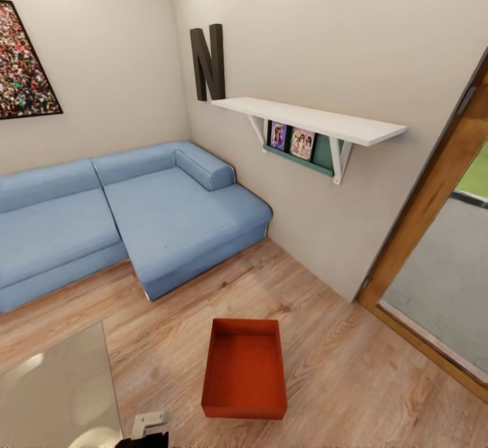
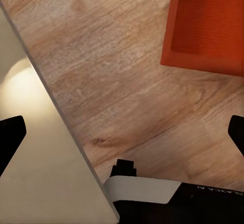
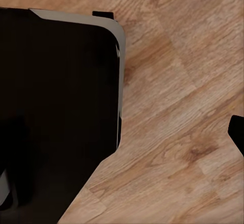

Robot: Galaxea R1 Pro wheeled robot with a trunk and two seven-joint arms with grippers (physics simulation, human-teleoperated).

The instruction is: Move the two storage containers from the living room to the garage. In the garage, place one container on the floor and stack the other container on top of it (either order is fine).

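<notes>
One orange-red storage container (image 1: 245, 369) lies empty on the living room's light wood plank floor, just ahead of me. Its corner and ribbed bottom (image 2: 208, 25) appear in the left wrist view. My left gripper (image 2: 123, 131) hangs open above the planks, short of the container and touching nothing; its dark fingertips (image 2: 11, 132) stand far apart. My right gripper (image 3: 122, 137) is also open and empty over bare planks beside my black base (image 3: 56, 107); one fingertip (image 3: 237, 131) shows. The second container is out of view.
A glass-topped table (image 1: 54, 387) stands close at my left, its edge (image 2: 61, 117) under the left gripper. A blue corner sofa (image 1: 129, 211) fills the far left. A white wall shelf (image 1: 308, 121) and a wood-framed glass door (image 1: 440, 258) are to the right.
</notes>
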